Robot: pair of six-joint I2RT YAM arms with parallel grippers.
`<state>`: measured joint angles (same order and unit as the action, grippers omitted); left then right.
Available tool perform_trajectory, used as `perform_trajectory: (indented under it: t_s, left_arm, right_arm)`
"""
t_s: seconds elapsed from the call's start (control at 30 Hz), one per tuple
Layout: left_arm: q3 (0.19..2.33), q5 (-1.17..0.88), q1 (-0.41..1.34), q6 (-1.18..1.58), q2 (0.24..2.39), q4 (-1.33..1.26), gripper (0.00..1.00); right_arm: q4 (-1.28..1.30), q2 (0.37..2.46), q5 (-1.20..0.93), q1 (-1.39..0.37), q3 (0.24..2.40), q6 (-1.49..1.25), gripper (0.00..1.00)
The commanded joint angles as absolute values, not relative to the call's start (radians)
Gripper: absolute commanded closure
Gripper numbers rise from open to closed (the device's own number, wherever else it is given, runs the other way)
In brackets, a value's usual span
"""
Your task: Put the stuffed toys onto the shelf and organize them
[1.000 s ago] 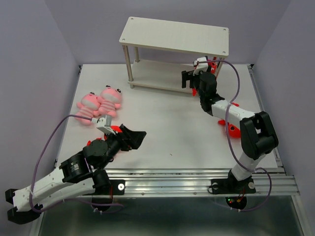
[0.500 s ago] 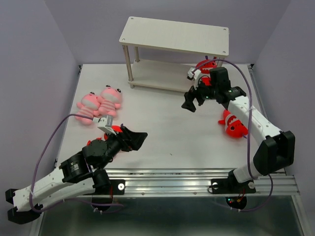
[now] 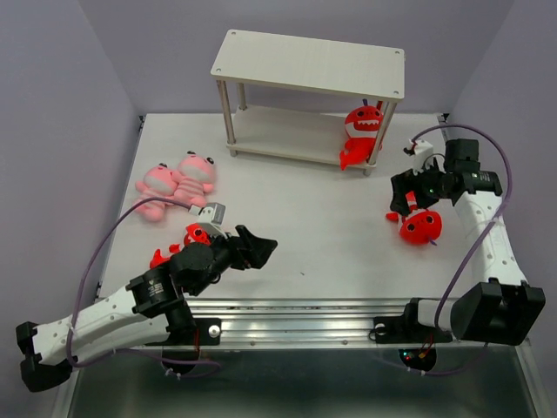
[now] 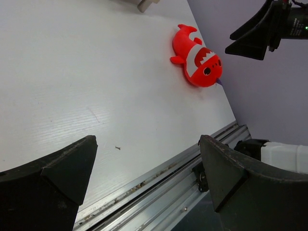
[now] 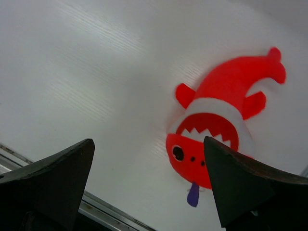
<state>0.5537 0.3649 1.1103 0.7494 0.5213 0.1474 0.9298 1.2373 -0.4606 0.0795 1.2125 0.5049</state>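
The pale wood shelf (image 3: 305, 63) stands at the back. One red stuffed toy (image 3: 362, 129) sits upright at the right end of its lower tier. Another red one (image 3: 421, 226) (image 5: 216, 120) (image 4: 197, 57) lies on the table at the right. My right gripper (image 3: 403, 198) (image 5: 149, 178) hovers open over it and holds nothing. Two pink toys (image 3: 161, 187) (image 3: 198, 171) lie side by side at the left. A third red toy (image 3: 198, 235) lies partly hidden under my left arm. My left gripper (image 3: 258, 248) (image 4: 147, 168) is open and empty over the table's front.
A metal rail (image 3: 305, 315) (image 4: 159, 192) runs along the table's front edge. Purple walls close in on both sides. The right arm's fingers (image 4: 250, 36) show at the upper right of the left wrist view.
My right arm has drawn back from the shelf, leaving a red toy on the lower tier, and swung right over the red toy on the table. My left gripper has shifted slightly right.
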Motion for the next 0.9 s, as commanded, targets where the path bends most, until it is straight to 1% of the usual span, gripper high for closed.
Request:
perform_trajectory:
  t_s: [0.0, 0.13, 0.23, 0.33, 0.43, 0.5, 0.53, 0.6, 0.63, 0.7, 0.73, 0.8, 0.83, 0.87]
  left_arm:
    - [0.540, 0.351, 1.108, 0.756, 0.541, 0.068, 0.01]
    - [0.499, 0.339, 1.108, 0.775, 0.541, 0.019, 0.01]
    - [0.479, 0.328, 1.108, 0.778, 0.546, -0.015, 0.01]
    - [0.465, 0.319, 1.109, 0.781, 0.564, -0.058, 0.01]
    - [0.469, 0.308, 1.108, 0.776, 0.594, -0.071, 0.01]
    - [0.476, 0.301, 1.108, 0.773, 0.615, -0.081, 0.01]
    - [0.479, 0.298, 1.108, 0.772, 0.620, -0.092, 0.01]
    - [0.479, 0.288, 1.108, 0.770, 0.636, -0.103, 0.02]
    - [0.480, 0.287, 1.108, 0.769, 0.643, -0.113, 0.03]
    - [0.483, 0.281, 1.108, 0.769, 0.664, -0.123, 0.04]
    - [0.485, 0.276, 1.108, 0.764, 0.673, -0.127, 0.04]
    - [0.491, 0.255, 1.108, 0.746, 0.705, -0.153, 0.04]
    - [0.494, 0.244, 1.106, 0.736, 0.718, -0.176, 0.04]
    - [0.500, 0.233, 1.106, 0.726, 0.733, -0.189, 0.05]
  right_arm:
    - [0.993, 1.281, -0.345, 0.188, 1.218, 0.506, 0.00]
    - [0.947, 1.338, -0.197, 0.282, 1.192, 0.467, 0.00]
    - [0.913, 1.364, -0.178, 0.291, 1.158, 0.454, 0.01]
    - [0.867, 1.408, -0.205, 0.291, 1.124, 0.431, 0.01]
    - [0.821, 1.459, -0.198, 0.291, 1.105, 0.428, 0.05]
    - [0.773, 1.500, -0.181, 0.291, 1.069, 0.434, 0.10]
    - [0.761, 1.509, -0.179, 0.291, 1.059, 0.442, 0.18]
    - [0.732, 1.526, -0.176, 0.291, 1.034, 0.452, 0.29]
    - [0.721, 1.526, -0.176, 0.291, 1.026, 0.466, 0.40]
    - [0.704, 1.510, -0.184, 0.291, 1.014, 0.489, 0.54]
    - [0.707, 1.500, -0.195, 0.291, 1.009, 0.529, 0.72]
    - [0.710, 1.445, -0.227, 0.291, 0.997, 0.601, 0.87]
    - [0.716, 1.418, -0.247, 0.291, 0.991, 0.648, 0.89]
    - [0.733, 1.390, -0.277, 0.291, 0.986, 0.702, 0.90]
